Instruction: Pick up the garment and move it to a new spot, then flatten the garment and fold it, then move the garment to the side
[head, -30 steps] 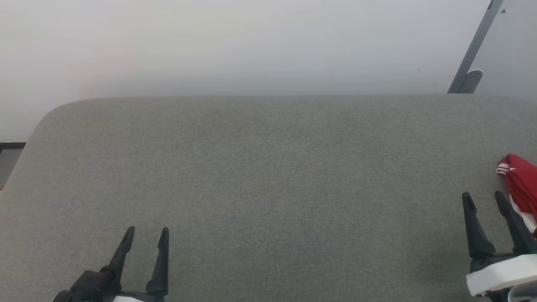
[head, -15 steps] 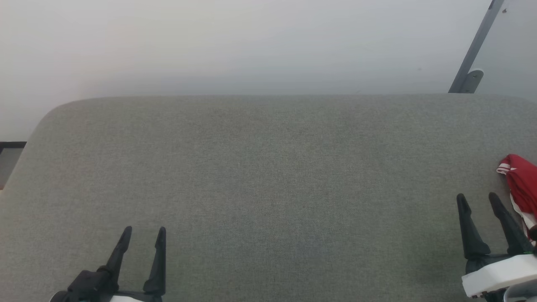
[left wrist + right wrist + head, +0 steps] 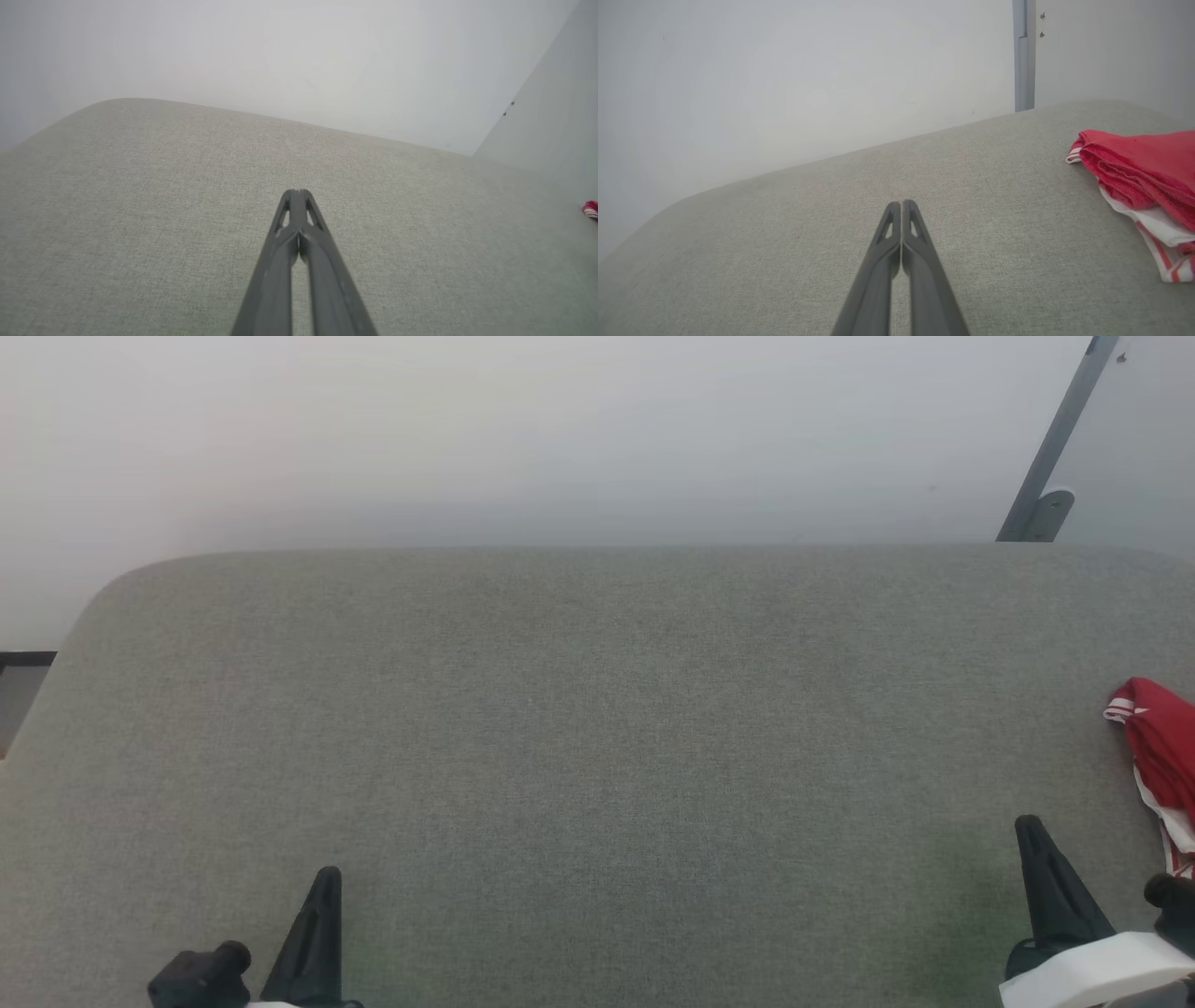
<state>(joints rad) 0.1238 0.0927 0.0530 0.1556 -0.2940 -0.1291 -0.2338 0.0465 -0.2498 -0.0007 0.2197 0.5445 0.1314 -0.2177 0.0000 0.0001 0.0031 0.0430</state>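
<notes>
The garment point(image 3: 1162, 756) is a red shirt with white striped trim, bunched at the right edge of the grey table point(image 3: 597, 709). It also lies at the right in the right wrist view point(image 3: 1143, 182), and a red sliver of the garment point(image 3: 591, 209) shows far right in the left wrist view. My right gripper point(image 3: 1032, 831) stands shut to the garment's left, apart from it, with its fingertips pressed together point(image 3: 901, 205). At the lower left, my left gripper point(image 3: 327, 882) is shut with nothing in it, fingertips together point(image 3: 296, 193).
A pale wall rises behind the table's far edge. A grey metal post point(image 3: 1050, 448) leans at the back right. The table's far left corner point(image 3: 103, 597) is rounded, with a dark strip point(image 3: 23, 661) beyond it.
Both grippers have shut, their fingers coming together. Both have also drawn back toward the bottom of the head view. The garment has not moved.
</notes>
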